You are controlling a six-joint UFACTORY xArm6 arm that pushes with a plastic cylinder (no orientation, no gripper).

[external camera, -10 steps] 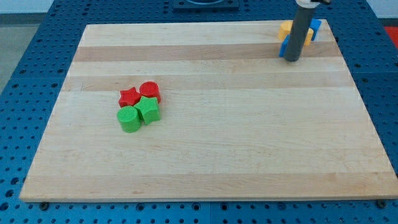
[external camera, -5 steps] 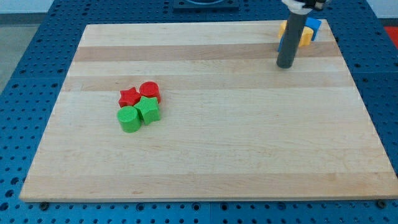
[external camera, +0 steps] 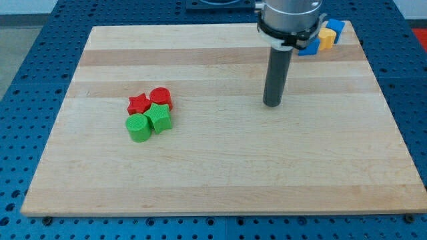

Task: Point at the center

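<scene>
My tip (external camera: pixel 271 104) rests on the wooden board (external camera: pixel 220 167), a little to the right of its middle and slightly toward the view's top. At the left sit a red star block (external camera: pixel 138 103), a red cylinder (external camera: pixel 161 98), a green cylinder (external camera: pixel 139 127) and a green star-like block (external camera: pixel 159 117), clustered and touching. My tip is far to the right of this cluster. At the top right corner lie a yellow block (external camera: pixel 327 38) and blue blocks (external camera: pixel 335 28), partly hidden behind the arm.
The board lies on a blue perforated table (external camera: pixel 27 60). The arm's body (external camera: pixel 291 20) hangs over the board's top right part.
My tip has moved from beside the top right blocks down and to the left, toward the board's middle. The blocks have not moved.
</scene>
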